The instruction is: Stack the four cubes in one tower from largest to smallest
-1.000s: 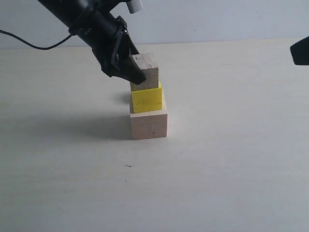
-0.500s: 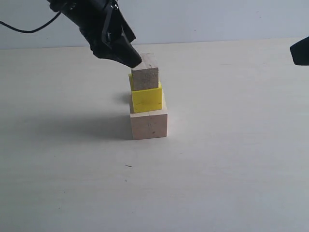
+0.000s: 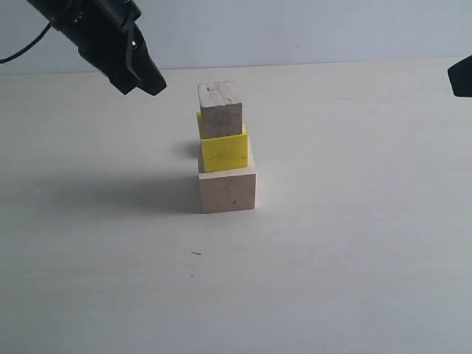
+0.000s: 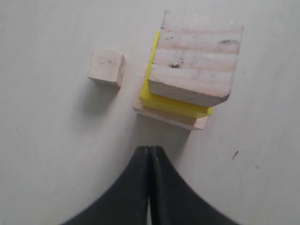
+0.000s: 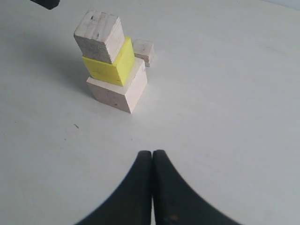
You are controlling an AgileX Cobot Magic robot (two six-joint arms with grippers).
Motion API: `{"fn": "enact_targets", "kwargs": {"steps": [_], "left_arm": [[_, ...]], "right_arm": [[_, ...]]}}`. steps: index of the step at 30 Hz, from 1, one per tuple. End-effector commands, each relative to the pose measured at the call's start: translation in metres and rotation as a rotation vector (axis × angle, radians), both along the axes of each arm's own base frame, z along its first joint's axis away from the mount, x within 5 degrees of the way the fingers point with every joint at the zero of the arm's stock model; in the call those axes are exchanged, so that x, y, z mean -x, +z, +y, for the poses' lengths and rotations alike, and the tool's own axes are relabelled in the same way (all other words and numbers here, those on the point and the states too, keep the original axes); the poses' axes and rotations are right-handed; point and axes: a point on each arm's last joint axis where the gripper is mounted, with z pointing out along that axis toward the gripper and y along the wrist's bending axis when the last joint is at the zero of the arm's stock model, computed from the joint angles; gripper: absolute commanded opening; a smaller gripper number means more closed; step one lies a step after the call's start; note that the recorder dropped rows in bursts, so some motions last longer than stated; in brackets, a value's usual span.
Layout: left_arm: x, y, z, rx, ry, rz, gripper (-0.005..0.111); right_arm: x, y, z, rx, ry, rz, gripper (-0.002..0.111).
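Note:
A three-cube column stands mid-table: the pale largest cube (image 3: pixel 228 190) at the base, the yellow cube (image 3: pixel 224 151) on it, and a raw wooden cube (image 3: pixel 220 109) on top, set slightly askew. The smallest wooden cube (image 4: pixel 107 68) lies on the table beside the column, also seen in the right wrist view (image 5: pixel 143 50); the column hides it in the exterior view. My left gripper (image 3: pixel 151 82) hangs shut and empty up and to the left of the column, its fingertips (image 4: pixel 149 151) pressed together. My right gripper (image 5: pixel 152 153) is shut and empty, well back from the column; only a corner (image 3: pixel 462 76) shows at the right edge.
The pale tabletop (image 3: pixel 346 243) stretches around the column, with a small dark speck (image 3: pixel 195 254) in front of it. A black cable (image 3: pixel 22 51) trails from the left arm at the back left. A light wall (image 3: pixel 310 29) closes the far side.
My left gripper has let go of the wooden cube on the yellow cube, and has drawn back up and to the left, clear of the column. The column has not shifted.

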Motion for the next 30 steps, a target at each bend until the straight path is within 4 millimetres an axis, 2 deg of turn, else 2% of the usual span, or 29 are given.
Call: {"fn": "enact_targets", "kwargs": {"steps": [1, 4, 9, 15, 23, 30], "left_arm": [[-0.007, -0.023, 0.01, 0.137, 0.015, 0.041, 0.0], [-0.014, -0.042, 0.01, 0.208, 0.01, 0.092, 0.0], [-0.024, -0.08, 0.004, 0.198, 0.004, 0.163, 0.0], [-0.031, -0.104, 0.0, 0.212, 0.009, 0.197, 0.0], [-0.034, -0.102, -0.006, 0.29, -0.015, 0.156, 0.0], [-0.036, -0.103, -0.005, 0.28, -0.005, 0.137, 0.0]], "right_arm": [[0.0, 0.001, -0.002, -0.01, -0.022, -0.013, 0.0], [0.0, 0.001, -0.002, -0.014, -0.027, -0.011, 0.0], [0.0, 0.001, -0.002, -0.015, -0.028, -0.01, 0.0], [0.0, 0.001, -0.002, -0.015, -0.028, -0.01, 0.0], [0.0, 0.002, -0.001, -0.031, -0.042, -0.015, 0.0], [0.0, 0.002, -0.001, -0.031, -0.042, -0.015, 0.0]]}}
